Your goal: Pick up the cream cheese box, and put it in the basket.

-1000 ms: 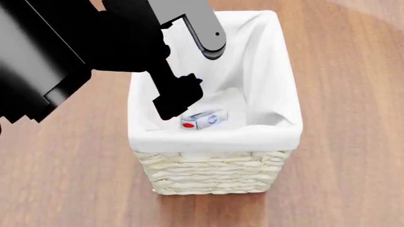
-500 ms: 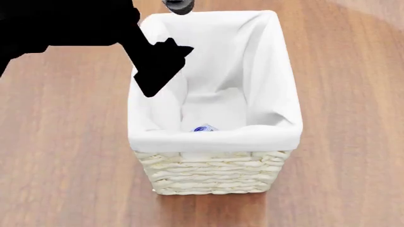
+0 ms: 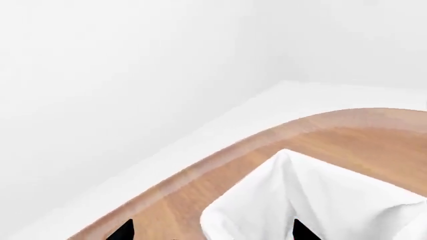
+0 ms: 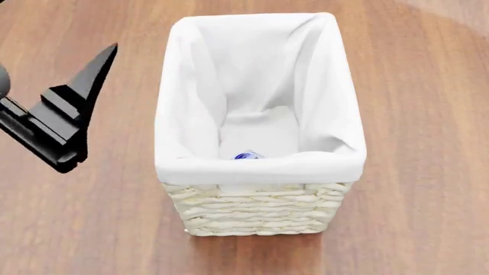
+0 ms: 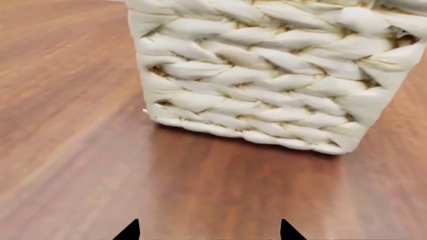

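Observation:
The cream-white wicker basket (image 4: pixel 260 206) with a white cloth liner stands in the middle of the wooden table. The cream cheese box (image 4: pixel 247 155) lies at the bottom of the basket by the near wall; only a small blue-marked bit shows over the liner's rim. My left gripper (image 4: pixel 95 71) hangs left of the basket, outside it, open and empty. In the left wrist view its tips (image 3: pixel 212 232) stand wide apart above a corner of the liner (image 3: pixel 320 200). My right gripper (image 5: pixel 207 231) is open and empty, low over the table, facing the basket's woven wall (image 5: pixel 267 75).
The wooden table top (image 4: pixel 428 114) surrounds the basket on all sides. Its curved far edge (image 3: pixel 220 155) and a white floor and wall beyond show in the left wrist view. No other objects are in view.
The left arm has pulled up and away to the left from over the basket. The box, seen just under the gripper a second ago, now lies lower in the basket.

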Controlling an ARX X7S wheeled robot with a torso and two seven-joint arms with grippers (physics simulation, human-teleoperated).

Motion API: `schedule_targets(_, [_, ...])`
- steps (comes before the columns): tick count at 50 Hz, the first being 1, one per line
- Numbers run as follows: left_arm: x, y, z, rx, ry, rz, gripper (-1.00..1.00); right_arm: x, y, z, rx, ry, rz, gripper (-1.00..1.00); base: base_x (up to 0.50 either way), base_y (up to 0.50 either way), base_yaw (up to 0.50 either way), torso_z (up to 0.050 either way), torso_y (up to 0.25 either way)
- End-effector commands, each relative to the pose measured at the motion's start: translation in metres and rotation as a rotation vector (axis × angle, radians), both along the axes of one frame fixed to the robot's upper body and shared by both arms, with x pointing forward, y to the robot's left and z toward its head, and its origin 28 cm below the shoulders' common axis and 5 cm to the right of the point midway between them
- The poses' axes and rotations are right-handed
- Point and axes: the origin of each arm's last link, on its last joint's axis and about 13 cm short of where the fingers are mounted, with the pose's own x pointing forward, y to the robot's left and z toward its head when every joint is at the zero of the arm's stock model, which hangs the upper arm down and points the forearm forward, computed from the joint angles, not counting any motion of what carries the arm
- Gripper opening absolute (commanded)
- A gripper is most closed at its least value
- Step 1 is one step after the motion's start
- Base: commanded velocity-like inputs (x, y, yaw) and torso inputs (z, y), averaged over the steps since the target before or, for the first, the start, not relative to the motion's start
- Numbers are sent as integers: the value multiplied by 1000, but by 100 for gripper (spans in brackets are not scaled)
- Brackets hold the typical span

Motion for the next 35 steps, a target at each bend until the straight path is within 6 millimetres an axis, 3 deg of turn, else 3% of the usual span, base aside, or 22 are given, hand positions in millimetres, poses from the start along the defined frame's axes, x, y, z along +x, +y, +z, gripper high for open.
schedule_targets(1, [-50,8,-68,-212,-185,340,100,0,1,-1,-8,2,5,100,0,0,0,0,0])
schedule_targets(2, [-55,6,-77,-247,-153,283,100,0,1,-1,-8,2,4,100,0,0,0,0,0])
schedule_targets(6, [-59,1,-97,-242,-219,334,100,0,1,-1,-5,2,3,100,0,0,0,0,0])
schedule_targets(13, [-51,-11,-131,-266,-196,347,100,1,0,-2,-2,1,-1,100,0,0,0,0,0])
schedule_targets(35, [-47,-13,-141,-300,-197,366,100,-1,1,-3,-6,2,7,100,0,0,0,0,0])
